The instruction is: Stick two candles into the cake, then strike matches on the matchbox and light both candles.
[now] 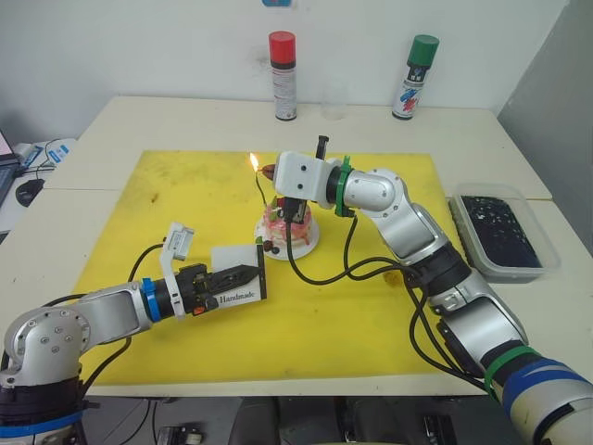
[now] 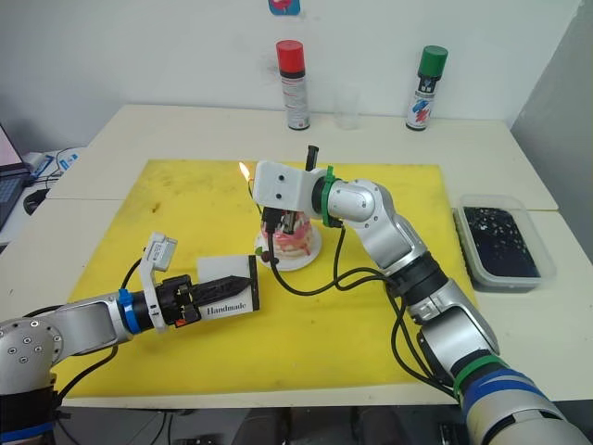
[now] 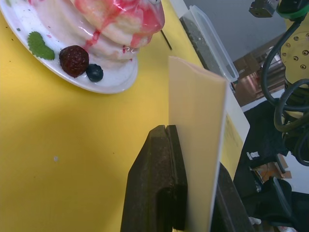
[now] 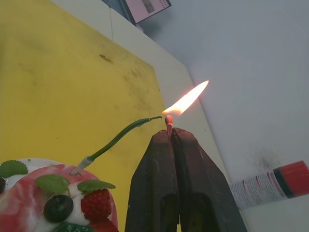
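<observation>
In the lower left of the head view, the left gripper (image 1: 243,274) is clenched on the matchbox (image 1: 239,272), holding the white box on edge above the yellow mat (image 1: 185,199) with its "Handmade" face turned toward the camera. The left wrist view shows the box's pale panel pinched between the two dark fingers (image 3: 157,179), just short of the plate.

Slightly beyond, near the middle of the frame, the cake (image 1: 286,222) sits on its small white plate (image 1: 307,243) on the mat. A candle (image 4: 116,140) stands in the cake's top, leaning and curving outward to its dark tip. A second candle cannot be made out from these angles.

Directly above the cake, the right gripper (image 1: 267,171) is pressed shut on a match (image 4: 169,124), whose head burns with a bright flame (image 4: 187,100). In the right wrist view the flame sits right beside the candle's tip, seemingly touching it.

At the right edge, a clear tray (image 1: 505,232) of dark material rests on the table (image 1: 139,116). At the far upper edge stand a red-capped spray can (image 1: 283,76) and a green-capped spray can (image 1: 415,77).
</observation>
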{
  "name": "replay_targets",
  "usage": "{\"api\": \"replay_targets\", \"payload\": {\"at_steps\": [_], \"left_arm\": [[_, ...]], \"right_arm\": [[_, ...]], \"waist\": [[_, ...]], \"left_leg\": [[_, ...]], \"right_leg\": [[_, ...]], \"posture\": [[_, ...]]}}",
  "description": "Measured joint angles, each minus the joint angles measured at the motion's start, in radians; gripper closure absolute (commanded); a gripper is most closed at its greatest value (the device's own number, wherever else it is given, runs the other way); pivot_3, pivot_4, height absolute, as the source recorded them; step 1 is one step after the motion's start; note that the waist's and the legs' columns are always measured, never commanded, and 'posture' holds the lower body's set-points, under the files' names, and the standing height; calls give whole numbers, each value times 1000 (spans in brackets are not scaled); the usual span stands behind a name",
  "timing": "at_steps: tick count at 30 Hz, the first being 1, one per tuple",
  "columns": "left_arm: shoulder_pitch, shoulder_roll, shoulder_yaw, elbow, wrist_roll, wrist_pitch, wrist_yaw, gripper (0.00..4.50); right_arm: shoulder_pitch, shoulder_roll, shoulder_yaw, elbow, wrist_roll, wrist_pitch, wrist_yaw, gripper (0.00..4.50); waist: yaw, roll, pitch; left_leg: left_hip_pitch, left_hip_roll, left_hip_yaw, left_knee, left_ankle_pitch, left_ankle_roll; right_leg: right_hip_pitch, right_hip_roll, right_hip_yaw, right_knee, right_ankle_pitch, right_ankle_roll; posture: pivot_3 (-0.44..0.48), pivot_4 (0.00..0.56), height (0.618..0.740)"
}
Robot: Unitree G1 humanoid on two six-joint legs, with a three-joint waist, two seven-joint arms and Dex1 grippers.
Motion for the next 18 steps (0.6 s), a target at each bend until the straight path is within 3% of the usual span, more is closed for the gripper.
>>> {"api": "replay_targets", "payload": {"at_steps": [18], "left_arm": [[-9, -12, -3, 0, 14, 0, 0, 4500]], "right_arm": [[28, -11, -4, -39, 2, 26, 11, 4472]], "waist": [[0, 0, 0]], "left_leg": [[0, 0, 0, -1, 0, 0]], "right_leg": [[-1, 0, 0, 0, 0, 0]], "posture": [[0, 150, 740]]}}
